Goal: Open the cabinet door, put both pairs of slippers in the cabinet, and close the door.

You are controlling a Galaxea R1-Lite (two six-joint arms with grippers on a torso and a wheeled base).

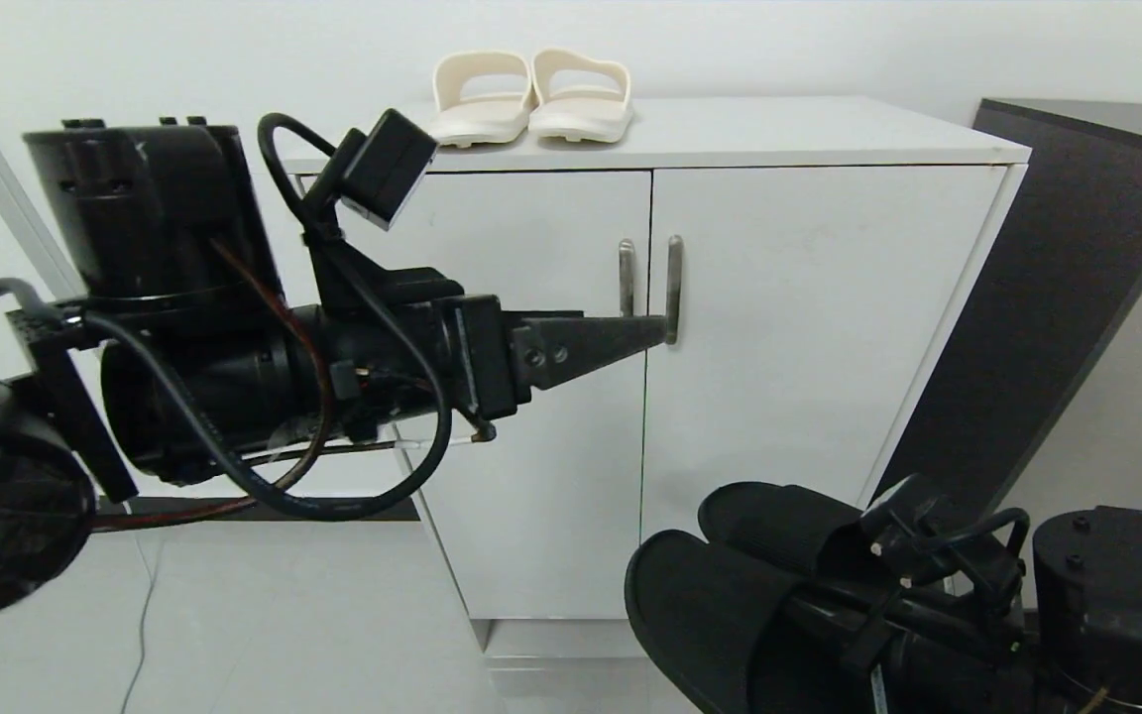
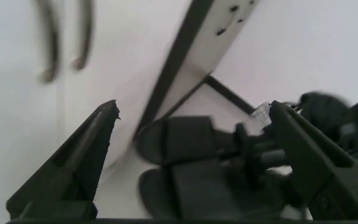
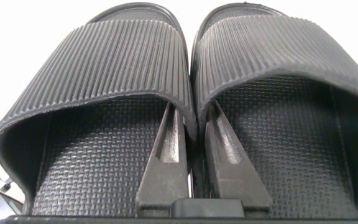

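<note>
The white cabinet (image 1: 809, 327) stands with both doors shut. A cream pair of slippers (image 1: 531, 97) rests on its top, towards the left. My left gripper (image 1: 660, 329) is stretched out level, its tip at the lower end of the right door's handle (image 1: 673, 283). In the left wrist view this gripper (image 2: 192, 106) is open, and both handles (image 2: 64, 40) lie off to one side, not between the fingers. Low at the right, the black pair of slippers (image 1: 730, 585) is held side by side. My right gripper (image 3: 193, 124) is shut on their adjoining straps (image 3: 188, 68).
A dark grey panel (image 1: 1077, 297) leans against the cabinet's right side. A white wall stands behind. Pale floor (image 1: 284, 625) spreads to the left of the cabinet, with a thin cable (image 1: 143, 615) lying on it.
</note>
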